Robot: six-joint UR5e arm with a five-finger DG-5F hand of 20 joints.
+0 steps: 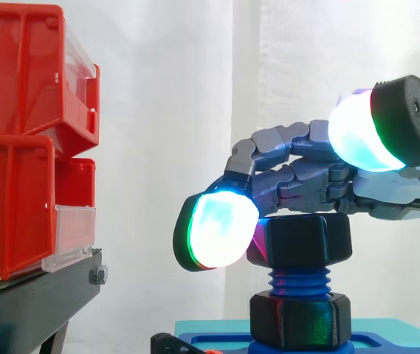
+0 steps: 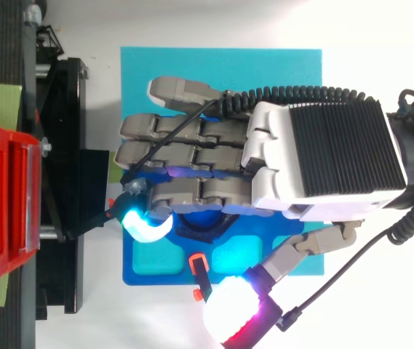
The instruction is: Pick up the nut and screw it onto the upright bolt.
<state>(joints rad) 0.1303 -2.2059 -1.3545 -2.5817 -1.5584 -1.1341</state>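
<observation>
One blocky black nut (image 1: 307,240) caps the ribbed blue bolt (image 1: 299,281).

The hand (image 2: 323,156) is palm down, fingers (image 2: 185,145) stretched forward with tips bent downward, thumb (image 2: 305,251) splayed aside.

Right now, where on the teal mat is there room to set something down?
In the top view, the flat teal mat is bare between its upper edge and the hand. Crowded: the blue threaded bolt and black hexagonal nut under the hand.
</observation>
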